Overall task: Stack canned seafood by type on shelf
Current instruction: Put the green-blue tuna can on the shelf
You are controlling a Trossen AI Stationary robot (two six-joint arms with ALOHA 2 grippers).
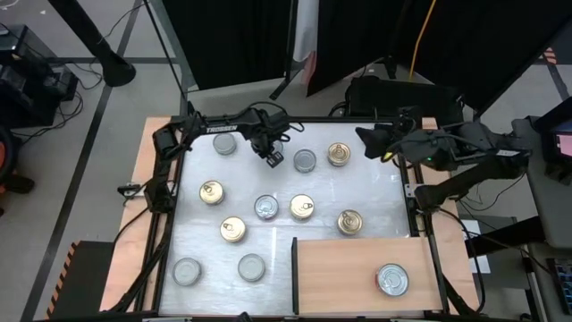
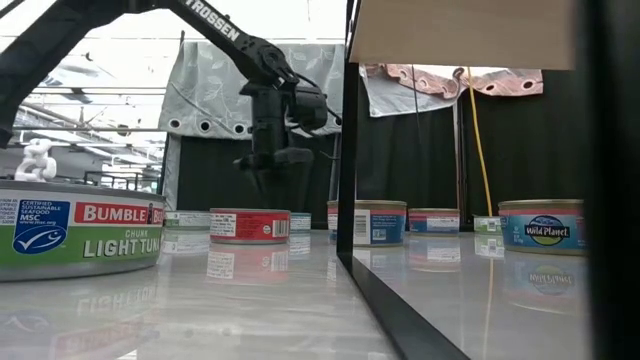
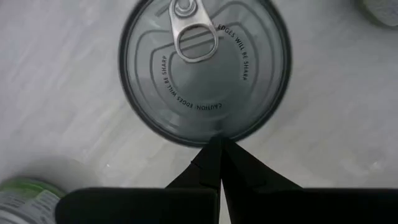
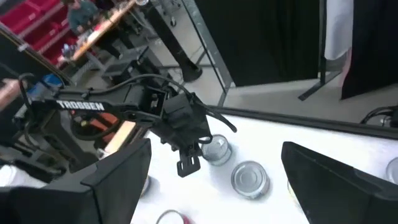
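Note:
Several flat round cans of seafood stand scattered on the white table, some silver (image 1: 305,161), some gold-topped (image 1: 302,207). One silver can (image 1: 392,278) rests on the light-brown shelf (image 1: 344,273) at the near right. My left gripper (image 1: 273,158) hangs shut, pointing down, over the far middle of the table. In the left wrist view its fingertips (image 3: 217,152) show just before the rim of a silver pull-ring can (image 3: 205,68). The low view shows a gap between the gripper (image 2: 262,185) and the red-labelled can (image 2: 250,224) below it. My right gripper (image 1: 386,143) waits open, raised over the far right edge.
Gold cans (image 1: 212,191) (image 1: 232,229) (image 1: 349,222) and silver cans (image 1: 225,143) (image 1: 187,271) (image 1: 252,266) surround the left gripper's spot. A silver pull-ring can (image 1: 266,207) stands mid-table. A dark upright edge (image 1: 294,273) borders the shelf's left side. Cables run along the table's left edge (image 1: 161,192).

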